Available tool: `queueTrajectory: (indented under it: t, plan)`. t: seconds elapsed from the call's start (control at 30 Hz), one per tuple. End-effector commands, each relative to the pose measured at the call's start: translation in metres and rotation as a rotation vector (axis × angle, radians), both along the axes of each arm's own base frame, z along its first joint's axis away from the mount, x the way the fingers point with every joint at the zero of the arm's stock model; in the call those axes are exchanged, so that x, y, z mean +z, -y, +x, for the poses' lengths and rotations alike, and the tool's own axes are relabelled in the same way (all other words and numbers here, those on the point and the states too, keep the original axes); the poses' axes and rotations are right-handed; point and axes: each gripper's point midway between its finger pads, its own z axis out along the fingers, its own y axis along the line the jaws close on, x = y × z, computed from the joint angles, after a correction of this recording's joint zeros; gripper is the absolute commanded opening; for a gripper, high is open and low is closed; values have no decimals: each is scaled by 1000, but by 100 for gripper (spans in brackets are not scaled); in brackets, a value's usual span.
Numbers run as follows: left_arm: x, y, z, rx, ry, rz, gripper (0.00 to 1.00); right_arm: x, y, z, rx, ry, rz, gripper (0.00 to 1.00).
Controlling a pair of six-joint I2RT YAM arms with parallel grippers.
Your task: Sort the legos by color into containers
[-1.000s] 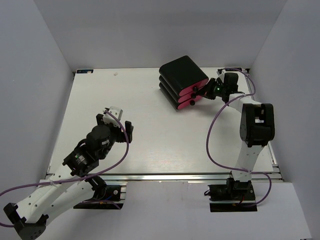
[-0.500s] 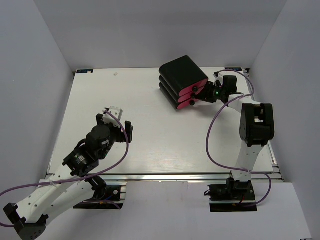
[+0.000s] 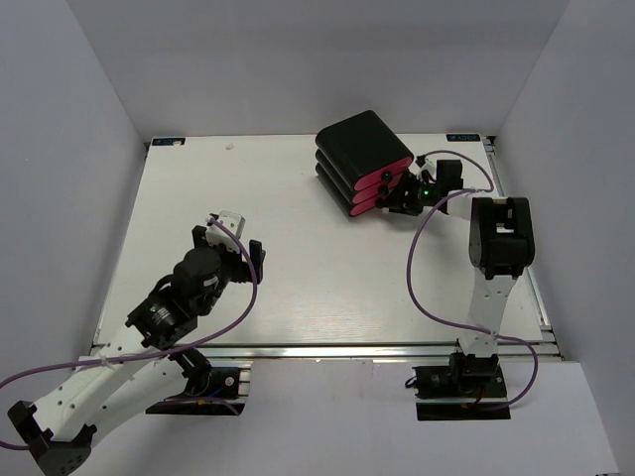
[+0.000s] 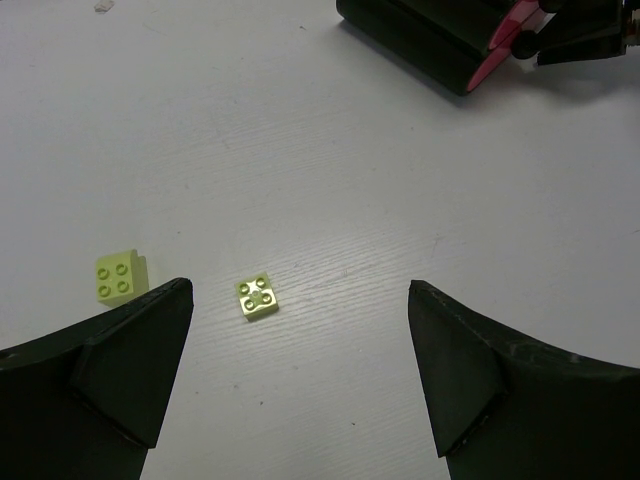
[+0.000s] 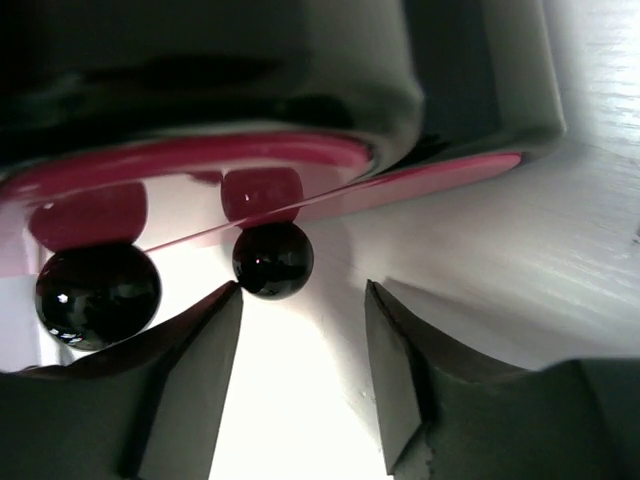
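Observation:
Two yellow-green legos [image 4: 257, 297] [image 4: 119, 277] lie on the white table. My left gripper [image 4: 300, 385] hovers over them, open and empty; one brick is just ahead of its left finger, the other further right. The containers, pink drawers [image 3: 383, 184] in a glossy black cabinet [image 3: 359, 146], stand at the back right with all drawers pushed in. My right gripper [image 3: 404, 195] is open right at the drawer fronts. In the right wrist view a dark round knob [image 5: 272, 260] sits at the tip of the left finger of the right gripper [image 5: 303, 295], and a second knob [image 5: 97, 295] lies further left.
The white table [image 3: 317, 268] is walled in by grey panels on three sides. A small white speck [image 3: 230, 147] lies near the back edge. The cabinet [image 4: 430, 35] and the right gripper's black fingers [image 4: 585, 40] show at the top of the left wrist view.
My right gripper has opened from shut and moved down, close up to the drawer knobs. The left arm has not moved.

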Motion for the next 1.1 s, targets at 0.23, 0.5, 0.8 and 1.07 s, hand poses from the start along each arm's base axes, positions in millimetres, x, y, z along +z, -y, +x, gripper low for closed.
queueTrajectory:
  t: [0.23,0.5,0.8,1.07]
  plan:
    - [-6,-3,8,47,1,16,98,-4,-18,10,-22,-33,173,53]
    - [-21,-5,15,111,-25,6,98,-2,-6,0,-81,10,164,16]
    - [-66,5,32,137,-231,67,98,-9,27,-35,-125,-11,123,14]
    - [-106,4,48,174,-419,69,98,-14,45,-65,-132,-34,94,15]
